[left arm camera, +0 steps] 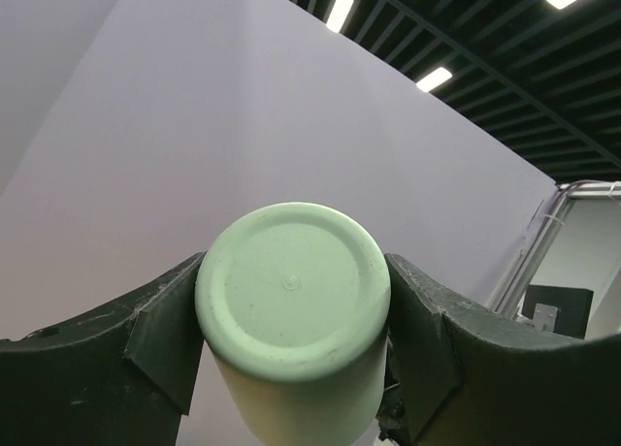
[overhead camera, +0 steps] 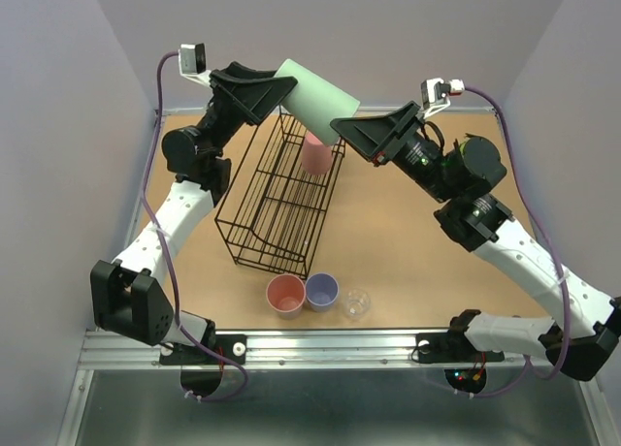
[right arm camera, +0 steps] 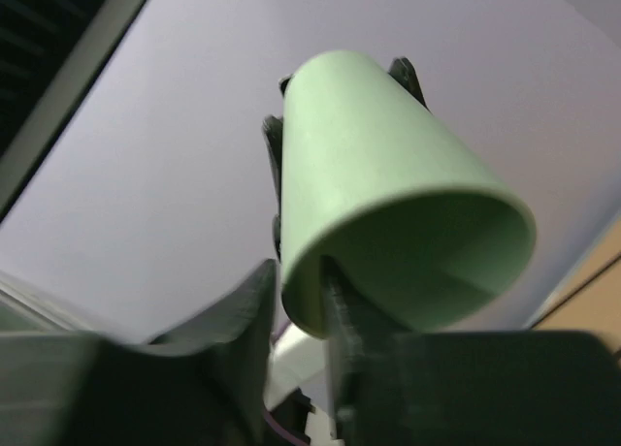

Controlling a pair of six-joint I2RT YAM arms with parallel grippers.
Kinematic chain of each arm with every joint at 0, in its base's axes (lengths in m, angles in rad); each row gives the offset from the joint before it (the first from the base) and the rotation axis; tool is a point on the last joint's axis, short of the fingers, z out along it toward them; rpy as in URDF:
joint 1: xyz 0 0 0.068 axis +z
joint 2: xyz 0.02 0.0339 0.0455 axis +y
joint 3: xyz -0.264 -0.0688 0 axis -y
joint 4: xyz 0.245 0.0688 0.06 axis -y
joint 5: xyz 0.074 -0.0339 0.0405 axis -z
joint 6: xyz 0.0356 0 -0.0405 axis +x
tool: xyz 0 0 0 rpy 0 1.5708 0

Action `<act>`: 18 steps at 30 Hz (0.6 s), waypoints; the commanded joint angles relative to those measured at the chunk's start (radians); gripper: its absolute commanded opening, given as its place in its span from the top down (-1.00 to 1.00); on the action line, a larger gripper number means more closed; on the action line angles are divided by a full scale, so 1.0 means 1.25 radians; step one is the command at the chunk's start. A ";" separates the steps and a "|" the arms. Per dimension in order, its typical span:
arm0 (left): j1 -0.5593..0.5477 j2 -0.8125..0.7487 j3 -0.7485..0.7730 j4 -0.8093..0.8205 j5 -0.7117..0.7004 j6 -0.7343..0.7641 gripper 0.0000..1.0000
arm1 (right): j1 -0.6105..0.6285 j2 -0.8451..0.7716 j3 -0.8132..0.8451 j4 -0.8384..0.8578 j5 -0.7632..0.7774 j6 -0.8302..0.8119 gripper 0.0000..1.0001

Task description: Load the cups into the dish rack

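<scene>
A mint green cup [overhead camera: 318, 95] hangs on its side in the air above the far end of the black wire dish rack [overhead camera: 254, 235]. My left gripper [overhead camera: 283, 85] is shut on its closed base, a finger pressed against each side [left arm camera: 291, 315]. My right gripper [overhead camera: 342, 128] straddles the rim [right arm camera: 301, 281], one finger inside the mouth and one outside. Its jaws are slightly parted, with a thin gap at the outer wall. One salmon-pink cup [overhead camera: 315, 153] stands upside down inside the rack. The green cup [right arm camera: 388, 184] takes up the middle of the right wrist view.
Three cups stand upright in a row near the table's front edge: a salmon-pink cup [overhead camera: 285, 294], a lavender cup [overhead camera: 321, 290] and a clear cup [overhead camera: 356, 302]. Pale walls close in the table on three sides.
</scene>
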 commanded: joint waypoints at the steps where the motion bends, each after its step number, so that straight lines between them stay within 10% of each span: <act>1: 0.026 -0.040 0.020 -0.013 0.010 0.028 1.00 | 0.002 -0.042 -0.019 -0.136 0.054 -0.084 0.01; 12: 0.047 -0.098 0.119 -0.681 -0.028 0.585 1.00 | 0.002 -0.267 -0.080 -0.522 0.375 -0.224 -0.08; 18: -0.046 -0.098 0.153 -0.918 -0.196 0.811 1.00 | 0.002 -0.340 -0.104 -0.631 0.487 -0.230 0.31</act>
